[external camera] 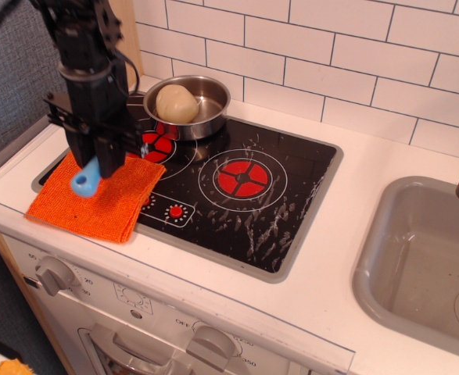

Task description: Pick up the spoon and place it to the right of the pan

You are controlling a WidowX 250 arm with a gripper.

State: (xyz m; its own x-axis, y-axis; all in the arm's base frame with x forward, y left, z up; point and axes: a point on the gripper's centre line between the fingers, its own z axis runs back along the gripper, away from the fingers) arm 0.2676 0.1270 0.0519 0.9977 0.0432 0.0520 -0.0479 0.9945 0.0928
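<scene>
Single view, from above the toy kitchen counter.

Gripper (pixel 98 160) at about nine o'clock of the hob, fingers pinched on the spoon (pixel 86 180). Only the light-blue handle showing, poking out below the fingers toward seven o'clock; bowl hidden between them. Spoon apparently lifted clear of the orange cloth (pixel 96 205), judging by the handle hanging above the fabric, though contact hard to rule out from this angle. Gripped near the bowl end, probably because the thick handle lay flat and the neck offered the narrowest hold.

Pan (pixel 188 105) at roughly eleven o'clock on the hob (pixel 213 187), behind the left burner, holding a pale round lump (pixel 176 103). Pan handle not made out, hidden behind the arm.

Free ground to the right of the pan, toward two o'clock, over black glass and the red burner ring (pixel 243 180). Next: carry across past the pan's rim, high enough to avoid clipping it.

Grey sink (pixel 385 258) at three o'clock, well apart, no part in this.
</scene>
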